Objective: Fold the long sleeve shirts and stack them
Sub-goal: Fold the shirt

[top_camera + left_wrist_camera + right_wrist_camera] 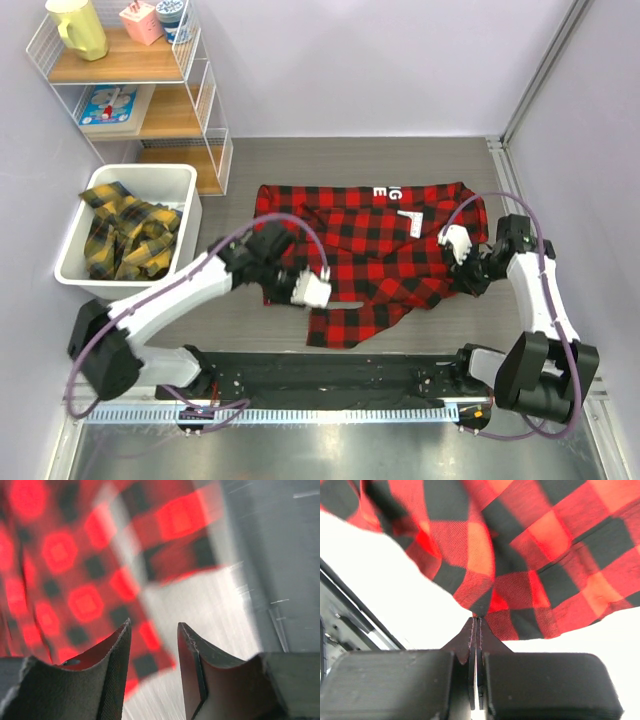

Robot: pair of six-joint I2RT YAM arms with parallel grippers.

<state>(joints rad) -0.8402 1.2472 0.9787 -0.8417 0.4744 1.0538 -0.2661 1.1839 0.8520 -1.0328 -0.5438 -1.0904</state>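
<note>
On the tabletop (300,160): one shirt mid-fold, no stack begun.
Red-and-black shirt (370,250) lies spread and rumpled at centre, not yet squared into a fold. Yellow-and-black shirts (125,235) sit heaped in the white bin (150,170) at left (untouched, by appearance). Left claw (318,290) hangs over the shirt's near-left edge, jaws partly apart and gripping nothing. Right claw (476,620) is closed, pinching the shirt's right edge.
</note>
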